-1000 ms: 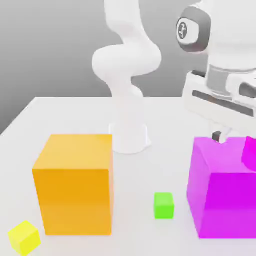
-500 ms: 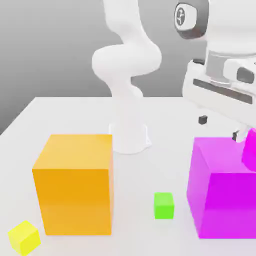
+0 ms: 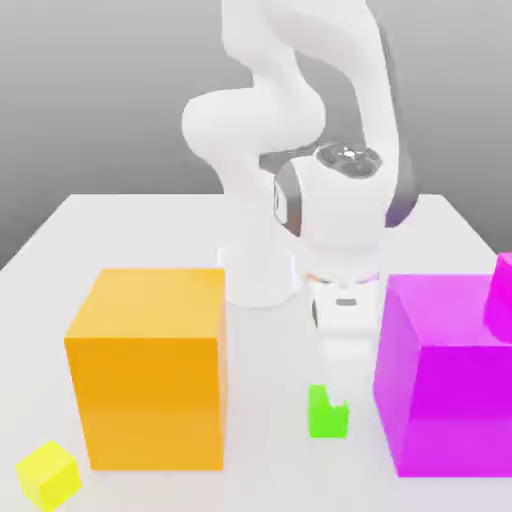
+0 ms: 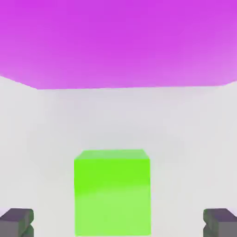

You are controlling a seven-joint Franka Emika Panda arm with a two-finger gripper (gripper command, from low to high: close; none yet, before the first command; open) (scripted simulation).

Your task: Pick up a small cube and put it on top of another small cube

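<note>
The small cube (image 3: 320,422) is bright green and rests on the white table between the orange block and the magenta block. My gripper (image 3: 332,402) has come down right over it, and the hand hides the cube's upper far part in the exterior view. In the hand view the green cube (image 4: 112,192) sits between the two dark fingertips (image 4: 16,222), with a clear gap on each side. My gripper (image 4: 118,223) is open and holds nothing.
A large orange block (image 3: 150,365) stands at the exterior view's left and a large magenta block (image 3: 445,375) close on the right. A small yellow cube (image 3: 47,474) lies at the front left corner. The arm's white base (image 3: 258,270) stands behind. A magenta shape (image 3: 500,292) tops the magenta block.
The hand swung from above the magenta block down and left to the green cube. Its fingers spread apart during the move.
</note>
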